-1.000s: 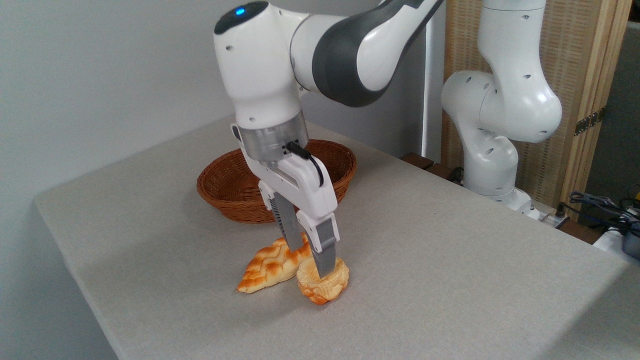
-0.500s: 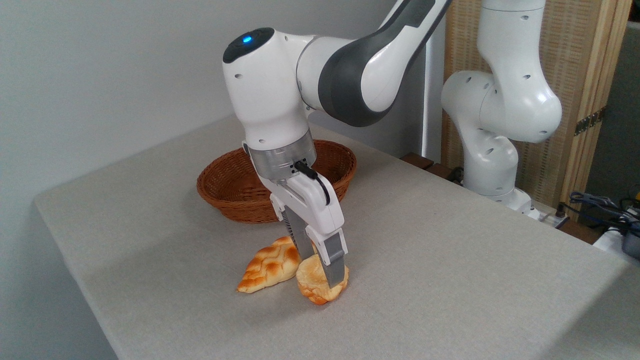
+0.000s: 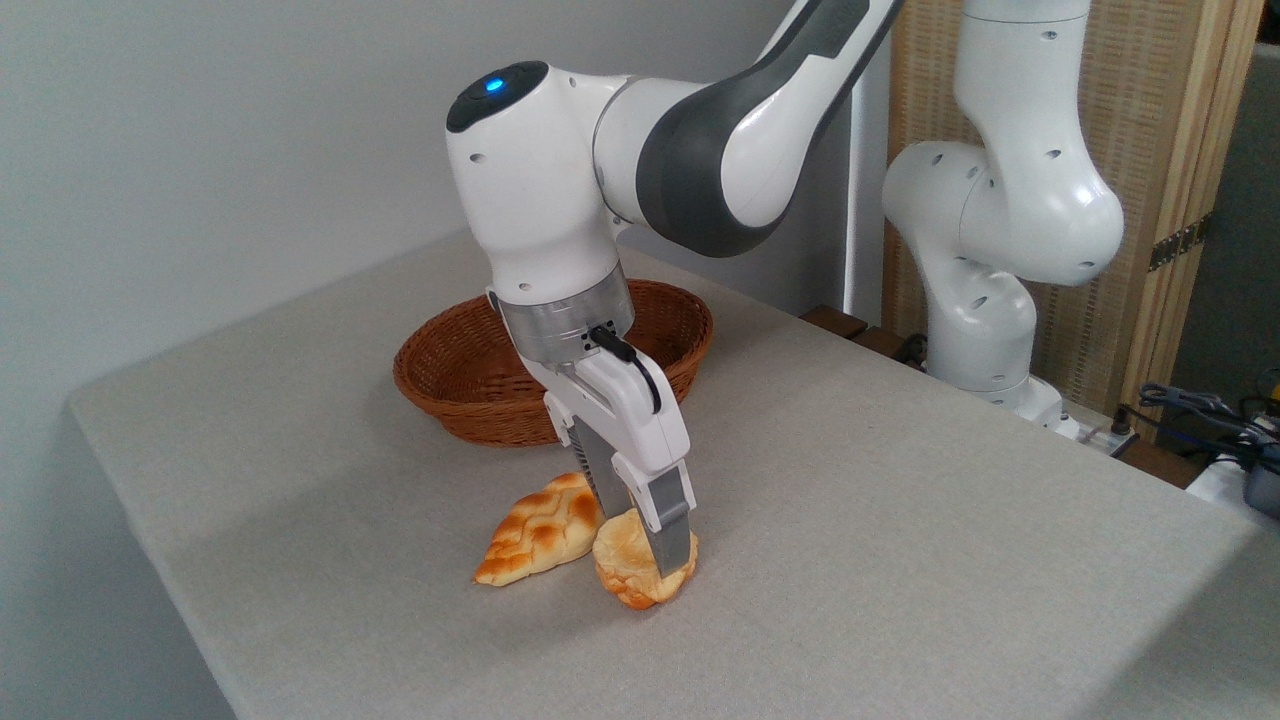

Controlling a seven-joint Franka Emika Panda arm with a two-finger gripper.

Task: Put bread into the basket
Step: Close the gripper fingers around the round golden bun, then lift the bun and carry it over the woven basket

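Observation:
The bread (image 3: 620, 562), a small round pale-golden bun, lies on the grey table near its front. My gripper (image 3: 648, 545) has come down over it, tilted, with one finger on each side. The near finger (image 3: 672, 530) covers the bun's right front, and the far one goes down behind the bun's back left. The fingers stand as wide apart as before, so the gripper is open around the bun; I cannot tell whether they touch it. The wicker basket (image 3: 440, 388) stands behind, partly hidden by my wrist, and no bread shows in its visible part.
A longer braided orange-brown loaf (image 3: 535, 530) lies touching the bun's left side. The table's left edge runs well away on the left. The arm's white base (image 3: 985, 340) stands at the back right, with cables (image 3: 1210, 415) beside it.
My gripper dropped and shifted slightly right, from the bun's top to straddling it. Over the last half second it has barely moved. Neither bread piece has shifted.

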